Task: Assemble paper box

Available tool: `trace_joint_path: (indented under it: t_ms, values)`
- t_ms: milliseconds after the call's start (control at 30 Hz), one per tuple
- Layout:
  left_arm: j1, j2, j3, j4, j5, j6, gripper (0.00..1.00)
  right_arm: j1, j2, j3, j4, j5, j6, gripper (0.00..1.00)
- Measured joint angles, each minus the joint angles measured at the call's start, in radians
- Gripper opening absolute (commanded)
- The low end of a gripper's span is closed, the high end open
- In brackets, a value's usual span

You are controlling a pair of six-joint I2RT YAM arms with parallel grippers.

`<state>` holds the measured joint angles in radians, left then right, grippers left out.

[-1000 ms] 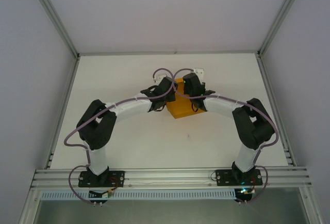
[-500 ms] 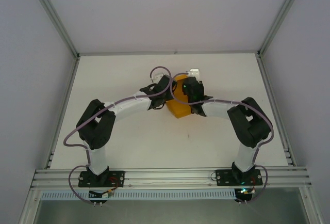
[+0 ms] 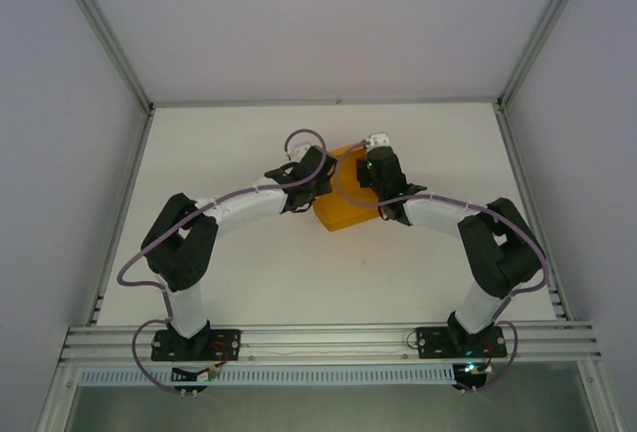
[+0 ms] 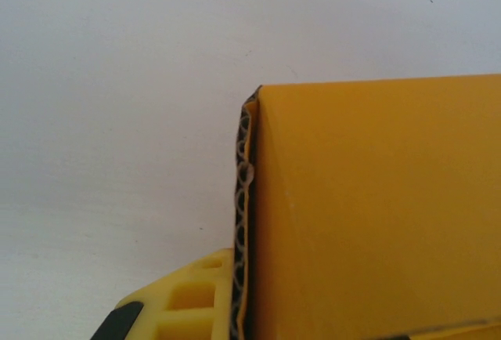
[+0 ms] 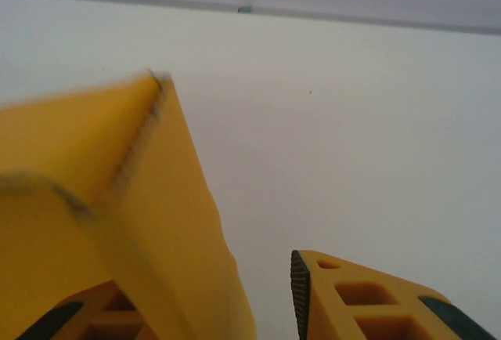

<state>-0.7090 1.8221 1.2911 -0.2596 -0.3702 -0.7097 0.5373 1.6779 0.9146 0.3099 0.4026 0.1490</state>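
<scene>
The paper box is an orange-yellow card box sitting mid-table between both arms. My left gripper is at its left side, shut on a wall of the box. In the left wrist view one yellow finger presses against the corrugated edge of the paper box, and the other finger is hidden behind the card. My right gripper is at the box's far right corner with its jaws open. In the right wrist view a wall of the paper box lies against the left finger, and a clear gap separates it from the right finger.
The white tabletop runs to aluminium frame rails at the sides and near edge. Cables loop above both wrists.
My right gripper's jaws have opened off the box wall. The box has turned and slid slightly toward the near left, and my left wrist has shifted with it.
</scene>
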Motion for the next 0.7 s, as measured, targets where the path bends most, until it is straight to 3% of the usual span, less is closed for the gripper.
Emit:
trace_joint_path:
  t_ms: [67, 200, 367, 533, 700]
  values:
    - [0.004, 0.0, 0.0, 0.0, -0.002, 0.004, 0.0, -0.002, 0.0, 0.0, -0.013, -0.016, 0.008, 0.35]
    - [0.006, 0.0, 0.0, 0.003, -0.006, 0.019, 0.0, -0.002, -0.011, -0.005, -0.025, -0.039, 0.026, 0.25]
    - [0.006, 0.0, 0.0, 0.024, 0.001, 0.035, 0.0, 0.0, -0.034, -0.019, -0.027, -0.032, 0.031, 0.07]
    - [0.003, 0.002, 0.017, -0.006, -0.017, 0.003, 0.0, 0.019, -0.033, -0.019, -0.027, 0.03, 0.044, 0.01]
    - [-0.009, 0.046, 0.108, -0.113, -0.118, -0.095, 0.0, 0.047, -0.016, -0.004, -0.003, 0.096, 0.079, 0.0]
